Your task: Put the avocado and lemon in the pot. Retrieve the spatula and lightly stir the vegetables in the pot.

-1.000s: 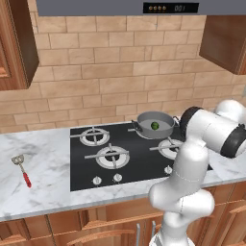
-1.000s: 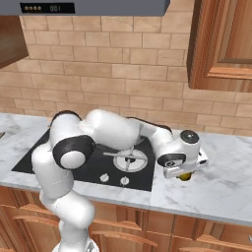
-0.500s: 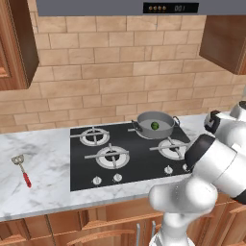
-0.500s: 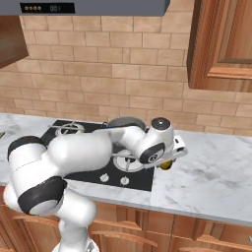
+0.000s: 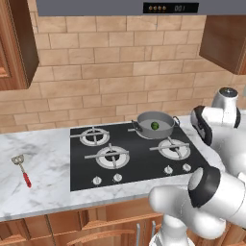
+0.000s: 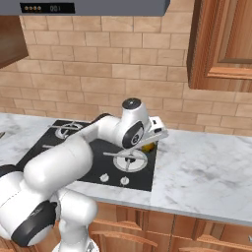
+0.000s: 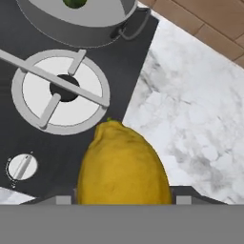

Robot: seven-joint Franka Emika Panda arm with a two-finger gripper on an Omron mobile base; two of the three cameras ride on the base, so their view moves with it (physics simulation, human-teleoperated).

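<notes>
Lemon (image 7: 123,164) half-hidden in pincer (image 6: 149,144)

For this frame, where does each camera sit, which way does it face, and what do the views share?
Left base view: behind the arm's left, facing the hob, pot and spatula; the arm fills the lower right.
Right base view: behind the arm's right, facing the hob and right counter; the arm reaches to the gripper.
Hand view: on the hand, looking down over the lemon at a burner and the pot.
All three show the hob.
</notes>
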